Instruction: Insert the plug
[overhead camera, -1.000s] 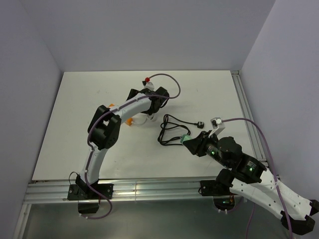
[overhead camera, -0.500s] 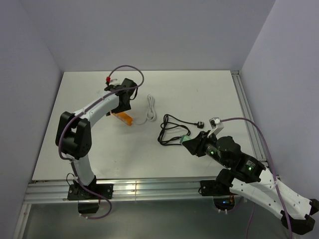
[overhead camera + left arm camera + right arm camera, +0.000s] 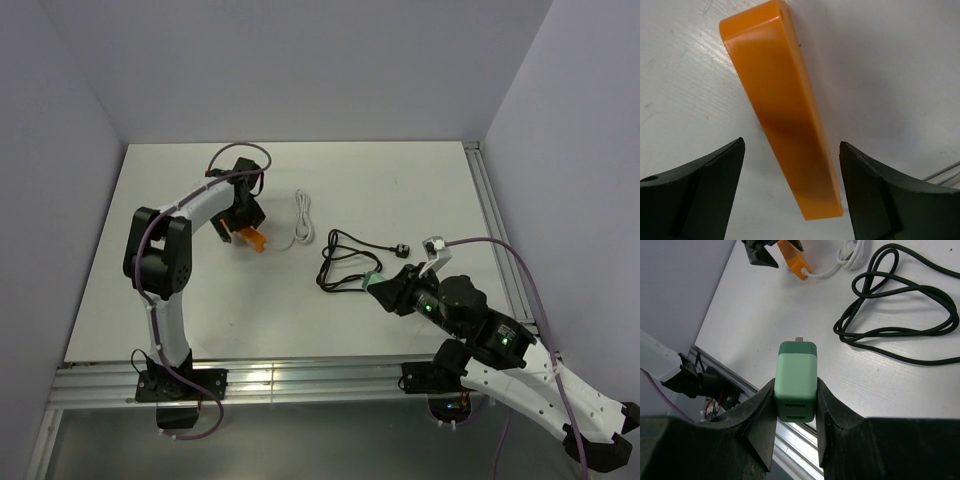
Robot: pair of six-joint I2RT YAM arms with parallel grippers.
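Observation:
An orange power strip on a white cable (image 3: 303,224) lies flat on the white table (image 3: 420,190). My left gripper (image 3: 238,224) is open just above it. In the left wrist view the power strip lies between the two spread jaws of the gripper (image 3: 790,192) without touching them. My right gripper (image 3: 378,284) is shut on a green power adapter (image 3: 372,280) and holds it above the table at the near right. In the right wrist view the adapter (image 3: 796,385) is clamped between both fingers, with the orange power strip far ahead.
A coiled black cable (image 3: 345,262) with a black plug (image 3: 401,249) lies between the two grippers, and it also shows in the right wrist view (image 3: 900,315). An aluminium rail (image 3: 300,378) runs along the near table edge. Grey walls enclose the table.
My left arm has swung left from over the white cable to the orange power strip and come down around it, jaws open. The right arm has held still with the adapter.

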